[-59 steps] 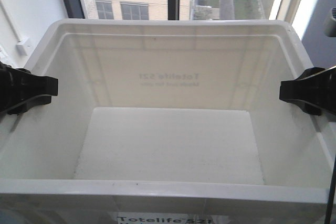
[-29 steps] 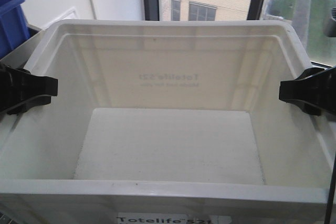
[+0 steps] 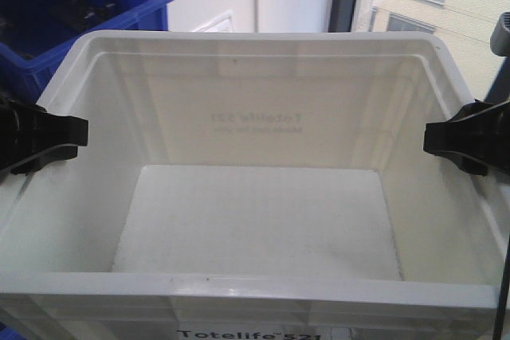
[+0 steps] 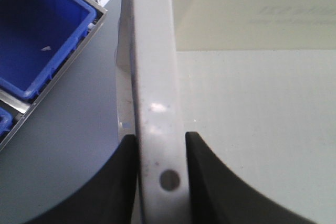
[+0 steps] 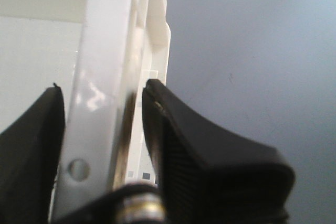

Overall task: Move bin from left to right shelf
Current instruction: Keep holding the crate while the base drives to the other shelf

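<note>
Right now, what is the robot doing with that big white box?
The robot holds the white bin by its side rims. The left gripper pinches the left rim and the right gripper straddles the right rim. The bin is empty inside. A blue bin sits behind it on the left, and a window shows at the back right. Both grippers still hold the bin, so it is not yet set down on the right shelf.

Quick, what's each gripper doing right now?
Left gripper: shut on the left rim of the bin.
Right gripper: shut on the bin's right rim.
</note>
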Tool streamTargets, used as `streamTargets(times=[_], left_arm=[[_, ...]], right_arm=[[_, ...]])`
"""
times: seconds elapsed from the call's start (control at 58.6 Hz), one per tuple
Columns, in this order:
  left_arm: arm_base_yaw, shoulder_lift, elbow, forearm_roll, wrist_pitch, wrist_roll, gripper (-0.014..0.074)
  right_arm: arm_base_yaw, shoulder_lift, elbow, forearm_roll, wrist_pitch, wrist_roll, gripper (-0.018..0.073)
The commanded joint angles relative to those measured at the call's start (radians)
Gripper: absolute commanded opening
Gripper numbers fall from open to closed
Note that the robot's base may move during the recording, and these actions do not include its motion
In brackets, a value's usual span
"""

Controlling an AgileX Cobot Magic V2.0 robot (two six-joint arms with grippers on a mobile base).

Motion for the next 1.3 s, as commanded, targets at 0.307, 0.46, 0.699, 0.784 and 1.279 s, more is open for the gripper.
streamTargets(times=[0.307,0.46,0.699,0.784,1.279], left_arm=[[-0.003,-0.038,-0.04,0.013,-0.1,0.041,-0.0006],[-0.003,-0.038,-0.04,0.013,-0.1,0.041,-0.0006],[-0.003,-0.038,-0.04,0.013,-0.1,0.041,-0.0006],[-0.003,-0.038,-0.04,0.013,-0.1,0.041,-0.0006],[-0.003,-0.038,-0.04,0.013,-0.1,0.041,-0.0006]], right_arm=[[-0.016,-0.015,-0.034,-0.08,-0.093,-0.002,0.002],[-0.016,-0.015,-0.034,-0.08,-0.093,-0.002,0.002],[-0.016,-0.015,-0.034,-0.08,-0.093,-0.002,0.002],[-0.016,-0.015,-0.034,-0.08,-0.093,-0.002,0.002],[-0.016,-0.015,-0.034,-0.08,-0.093,-0.002,0.002]])
